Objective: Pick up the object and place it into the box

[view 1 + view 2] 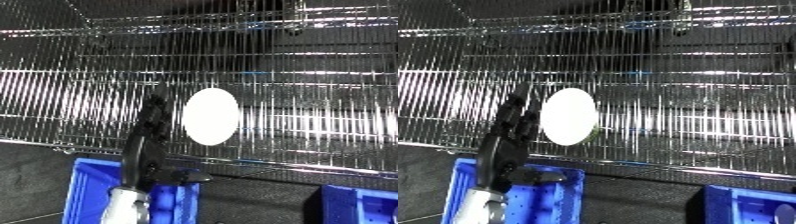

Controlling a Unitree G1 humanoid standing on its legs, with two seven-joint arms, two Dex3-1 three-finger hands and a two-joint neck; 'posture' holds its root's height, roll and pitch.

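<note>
A white oval object (210, 116) lies on a wire shelf (311, 125) in the middle of the view. My left hand (149, 134) reaches up from the lower left, its fingers stretched straight along the object's left edge; whether they touch it is unclear. The thumb sticks out low to the right, away from the object. A blue bin (89, 186) sits below the shelf at the lower left, right under my left forearm (129, 205). My right hand does not show.
A second blue bin (749, 204) stands at the lower right. Another wire shelf level (222, 25) runs across the top. Dark floor lies between the two bins.
</note>
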